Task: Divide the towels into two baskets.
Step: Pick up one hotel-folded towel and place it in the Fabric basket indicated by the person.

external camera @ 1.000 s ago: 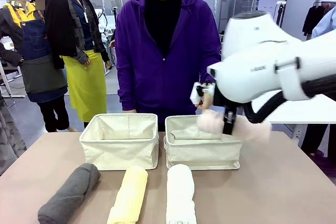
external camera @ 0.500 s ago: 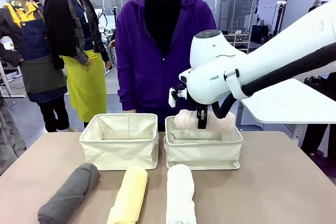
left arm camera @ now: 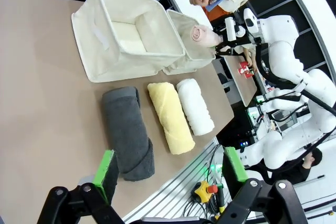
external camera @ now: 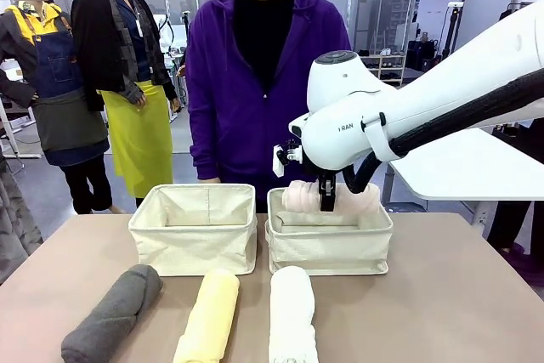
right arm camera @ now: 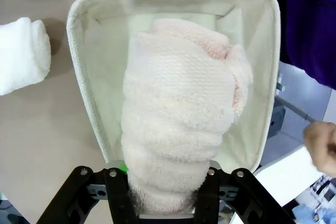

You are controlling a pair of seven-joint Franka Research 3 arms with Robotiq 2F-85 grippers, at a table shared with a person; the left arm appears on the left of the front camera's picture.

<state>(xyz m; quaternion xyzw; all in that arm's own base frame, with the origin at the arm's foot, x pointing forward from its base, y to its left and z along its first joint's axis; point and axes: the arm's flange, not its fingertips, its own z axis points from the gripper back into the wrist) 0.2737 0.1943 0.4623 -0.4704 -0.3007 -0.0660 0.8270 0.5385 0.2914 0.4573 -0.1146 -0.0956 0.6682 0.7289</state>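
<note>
My right gripper (external camera: 326,201) is shut on the pale pink towel (external camera: 344,196), holding it level just over the right basket (external camera: 330,251). From the right wrist, the pink towel (right arm camera: 178,124) hangs between the fingers of that gripper (right arm camera: 166,183) above the basket's rim (right arm camera: 79,77). The left basket (external camera: 194,242) stands beside it with nothing showing in it. Dark grey (external camera: 115,312), pale yellow (external camera: 210,316) and white (external camera: 291,316) towels lie side by side on the near table. My left gripper (left arm camera: 169,174) hovers open off to the side, pointing toward the towels.
A person in a purple hoodie (external camera: 268,82) stands at the far edge behind the baskets, one hand (right arm camera: 320,145) near the right basket's far side. Bare brown table (external camera: 459,295) spreads right of the towels. Other people stand back left.
My right arm swung left with the pink towel, from beside the right basket to over it, then sank slightly. The three lying towels and the baskets stayed put.
</note>
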